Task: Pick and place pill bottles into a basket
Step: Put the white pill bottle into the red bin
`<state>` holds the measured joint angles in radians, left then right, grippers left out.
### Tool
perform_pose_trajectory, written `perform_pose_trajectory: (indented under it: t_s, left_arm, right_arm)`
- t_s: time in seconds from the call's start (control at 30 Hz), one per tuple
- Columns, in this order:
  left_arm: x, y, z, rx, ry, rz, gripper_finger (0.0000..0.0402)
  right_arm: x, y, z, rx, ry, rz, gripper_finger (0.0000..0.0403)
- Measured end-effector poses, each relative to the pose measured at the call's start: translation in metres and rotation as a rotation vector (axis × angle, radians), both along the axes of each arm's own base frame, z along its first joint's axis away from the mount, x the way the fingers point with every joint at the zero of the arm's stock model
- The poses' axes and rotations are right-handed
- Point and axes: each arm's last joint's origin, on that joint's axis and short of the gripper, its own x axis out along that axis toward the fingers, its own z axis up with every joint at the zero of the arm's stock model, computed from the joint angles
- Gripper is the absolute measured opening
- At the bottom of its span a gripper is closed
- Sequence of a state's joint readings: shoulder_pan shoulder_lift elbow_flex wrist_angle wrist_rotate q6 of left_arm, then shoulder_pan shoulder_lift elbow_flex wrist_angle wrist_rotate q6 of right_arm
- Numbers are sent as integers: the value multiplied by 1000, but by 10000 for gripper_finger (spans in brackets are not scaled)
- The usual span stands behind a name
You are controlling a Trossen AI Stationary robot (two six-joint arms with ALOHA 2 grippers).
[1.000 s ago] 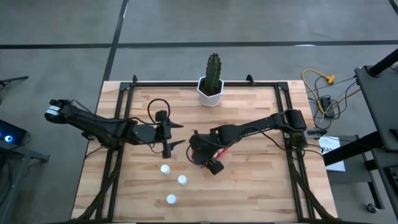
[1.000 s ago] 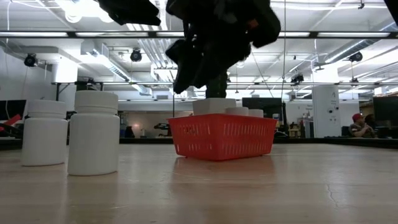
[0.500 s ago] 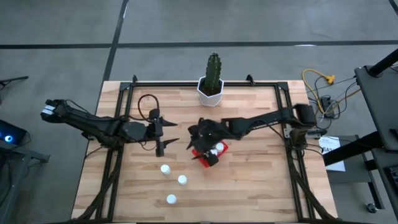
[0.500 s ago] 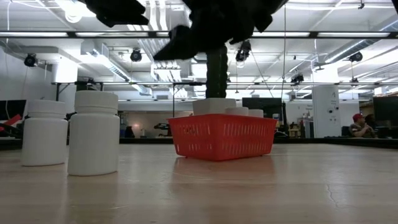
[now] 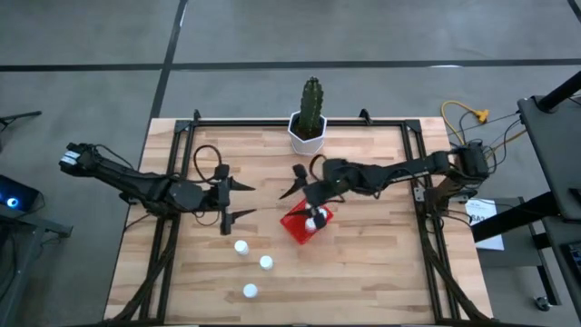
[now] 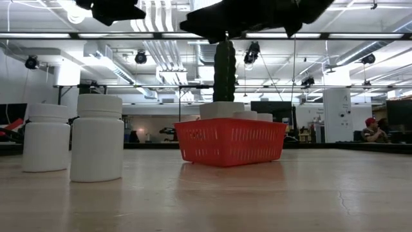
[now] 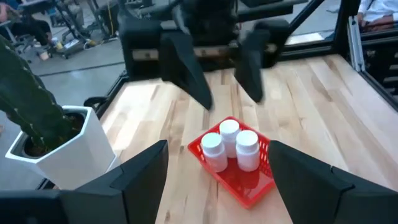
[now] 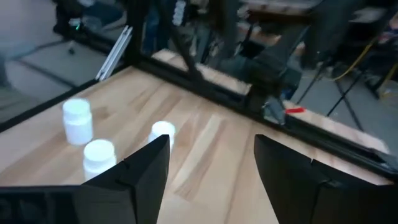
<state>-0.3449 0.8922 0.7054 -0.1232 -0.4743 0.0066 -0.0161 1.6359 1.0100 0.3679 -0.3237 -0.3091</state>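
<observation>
The small bright red rectangular plastic basket (image 5: 304, 222) sat on the pale wooden counter (image 5: 363, 272) in front of the white faceted pot holding a green cactus (image 5: 309, 132). Three tiny white cylindrical pill bottles (image 7: 229, 143) stood upright inside it, packed touching one another in the left wrist view. Three more white pill bottles (image 5: 251, 266) stood loose on the counter, nearer the front edge and toward the left arm's side, well apart from the basket.

A second earlier the right tool (image 5: 304, 182) hung low over the basket and hid most of it from above; half a second earlier it had begun to lift and pull back. Now it hung higher over the basket, fingers spread apart and empty, with the basket and its bottles exposed. This reads as a drop just finished, so the task looked about half done.

The left tool (image 5: 234, 200) had drawn back a little toward its own side over the same second. It hovered above the counter beside the basket, fingers apart, holding nothing, near the loose bottles.
</observation>
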Motion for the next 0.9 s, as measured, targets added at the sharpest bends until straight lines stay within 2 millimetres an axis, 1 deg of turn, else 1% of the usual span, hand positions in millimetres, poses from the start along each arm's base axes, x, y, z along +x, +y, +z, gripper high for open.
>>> perform_pose_trajectory:
  t_s: [0.1, 0.23, 0.3, 0.47, 0.67, 0.9]
  left_arm:
    - [-7, 2, -9, 3, -15, -6, 258]
    - [-14, 4, -18, -38, -100, -17, 258]
    - [-15, 3, -19, -53, -100, -75, 258]
    - [-15, -5, -18, -63, -51, -267, 258]
    - [-11, -9, -26, 26, 125, -303, 258]
    - [1, -16, -31, 65, 326, -314, 258]
  right_arm:
    - [-14, -7, 0, 27, -52, -27, 224]
    - [-29, -9, 3, 41, -114, -37, 224]
    - [-35, -8, 4, 41, -117, -36, 224]
    - [-39, -8, 9, 55, -133, -42, 224]
    - [-39, -8, 8, 57, -125, -42, 224]
    - [-39, -8, 8, 58, -122, -42, 224]
